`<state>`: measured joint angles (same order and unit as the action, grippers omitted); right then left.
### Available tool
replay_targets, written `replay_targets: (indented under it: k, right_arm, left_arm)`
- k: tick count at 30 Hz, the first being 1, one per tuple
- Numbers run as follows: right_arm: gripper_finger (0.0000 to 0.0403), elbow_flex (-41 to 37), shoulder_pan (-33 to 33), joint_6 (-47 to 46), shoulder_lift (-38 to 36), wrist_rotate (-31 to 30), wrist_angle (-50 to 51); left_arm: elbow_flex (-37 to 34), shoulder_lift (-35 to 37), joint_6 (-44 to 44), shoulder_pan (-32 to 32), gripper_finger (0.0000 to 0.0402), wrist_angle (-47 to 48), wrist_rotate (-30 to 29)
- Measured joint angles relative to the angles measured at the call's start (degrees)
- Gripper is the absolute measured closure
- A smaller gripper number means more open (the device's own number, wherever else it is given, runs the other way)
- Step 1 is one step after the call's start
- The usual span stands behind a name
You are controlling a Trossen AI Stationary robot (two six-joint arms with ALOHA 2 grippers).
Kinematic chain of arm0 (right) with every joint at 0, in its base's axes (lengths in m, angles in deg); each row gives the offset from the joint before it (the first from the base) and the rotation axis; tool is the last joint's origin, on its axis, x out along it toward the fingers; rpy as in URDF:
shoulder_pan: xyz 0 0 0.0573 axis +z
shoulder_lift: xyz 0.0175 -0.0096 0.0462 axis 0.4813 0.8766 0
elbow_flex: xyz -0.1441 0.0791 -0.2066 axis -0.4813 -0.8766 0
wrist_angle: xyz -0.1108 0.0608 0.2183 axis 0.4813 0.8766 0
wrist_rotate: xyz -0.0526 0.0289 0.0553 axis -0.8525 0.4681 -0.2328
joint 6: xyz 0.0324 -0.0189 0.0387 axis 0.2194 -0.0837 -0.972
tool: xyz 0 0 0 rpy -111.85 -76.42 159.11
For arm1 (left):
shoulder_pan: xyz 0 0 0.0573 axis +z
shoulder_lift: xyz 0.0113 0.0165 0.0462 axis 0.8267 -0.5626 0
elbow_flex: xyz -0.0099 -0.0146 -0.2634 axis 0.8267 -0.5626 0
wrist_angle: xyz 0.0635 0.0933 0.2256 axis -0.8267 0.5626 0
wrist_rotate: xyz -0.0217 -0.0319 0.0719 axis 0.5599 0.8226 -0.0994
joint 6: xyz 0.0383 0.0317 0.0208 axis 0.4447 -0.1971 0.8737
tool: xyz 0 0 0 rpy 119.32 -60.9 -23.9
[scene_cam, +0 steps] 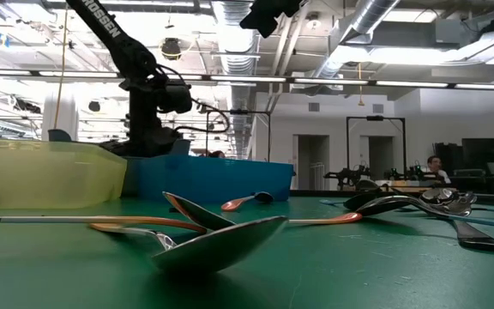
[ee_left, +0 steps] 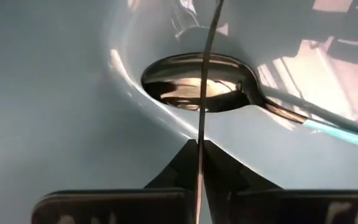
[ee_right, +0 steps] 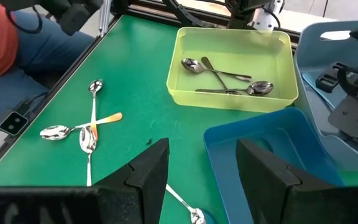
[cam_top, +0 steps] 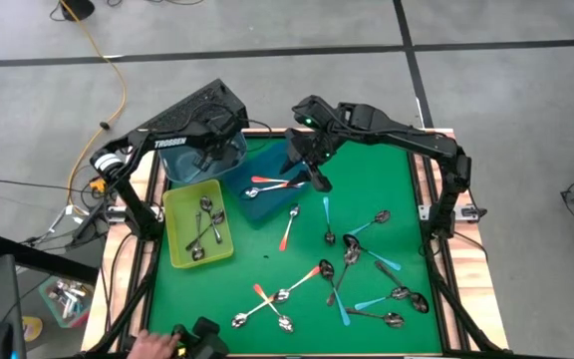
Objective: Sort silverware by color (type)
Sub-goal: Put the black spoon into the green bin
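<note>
Left gripper (cam_top: pixel 210 152) sits over the pale-blue plastic bin (cam_top: pixel 185 170) at the worktop's far left. From above, most metal spoons (cam_top: pixel 352 255) lie scattered on the green worktop (cam_top: pixel 387 194). Its wrist view shows the jaws shut, a teal-handled spoon (ee_left: pixel 199 83) lying in the bin just beyond. Right gripper (ee_right: pixel 199 163) hangs wide and empty over the dark-blue tray (ee_right: pixel 272 152). Spoons look light, stiff and slippery; the thin handle likely suits pinching.
</note>
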<state>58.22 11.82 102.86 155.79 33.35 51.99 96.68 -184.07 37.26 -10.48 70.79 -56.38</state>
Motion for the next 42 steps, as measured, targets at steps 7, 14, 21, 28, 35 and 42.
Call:
replay_targets:
  k: [7,14,21,28,35,42]
  right_arm:
    - [0.0205,0.0,-0.4,-1.6,0.0,0.0,0.1]
    - [0.0205,0.0,-0.4,-1.7,0.0,0.0,-0.1]
    - [0.0205,0.0,-0.4,-1.7,0.0,0.0,-3.5]
    - [0.0205,0.0,-0.4,-2.0,-0.1,0.0,-10.3]
    - [0.0205,0.0,-0.4,-3.4,-0.1,0.0,-23.9]
    - [0.0205,0.0,0.2,-8.7,-0.1,-0.1,-36.8]
  left_arm:
    - [7.4,0.0,-4.9,-1.0,0.0401,9.2,-0.1]
    - [18.8,0.0,-15.1,-1.1,0.0401,22.9,0.3]
    - [29.6,3.1,-26.2,-1.1,0.0401,30.1,4.2]
    - [32.5,14.0,-36.6,0.6,0.0402,26.0,19.4]
    - [27.8,27.8,-47.4,1.0,0.0401,12.5,40.1]
    - [14.2,40.8,-53.6,-4.3,0.0401,-2.2,43.7]
